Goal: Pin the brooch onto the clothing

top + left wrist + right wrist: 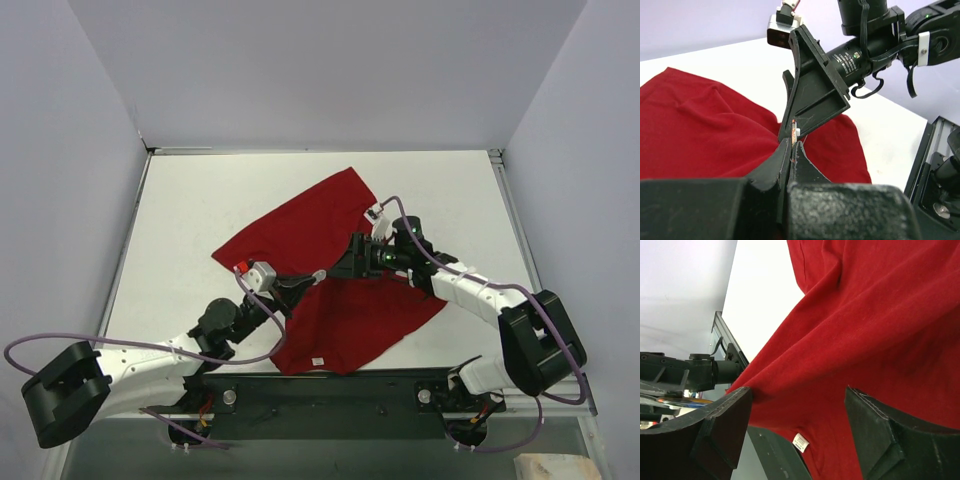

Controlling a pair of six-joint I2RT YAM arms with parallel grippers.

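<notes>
1. Overhead, the clothing [300, 230] is a deep-red T-shirt spread crumpled and askew across the middle of the white table [200, 200], with its small white label [318, 361] at the near edge. The left arm reaches in low from the near left and the right arm from the near right. The left gripper [312, 277] and right gripper [337, 268] meet tip to tip over the middle of the shirt. The brooch shows from here as a small pale disc at the left gripper's tip.

2. From the left wrist, the left gripper's fingers [805, 167] are clenched tight together. A thin orange-flecked sliver in their seam appears to be the brooch [792, 134], seen on edge and gripped there. Red cloth [705, 130] rises in a fold right up to these fingertips. One black finger [812, 95] of the right gripper slants down from above, its tip at the brooch.

3. From the right wrist, the right gripper's jaws stand wide apart with nothing clasped between them. The shirt [880, 315] fills the space beyond, drawn into a ridge that runs to the tip of one finger [725, 425]. The label [800, 441] shows below.
</notes>
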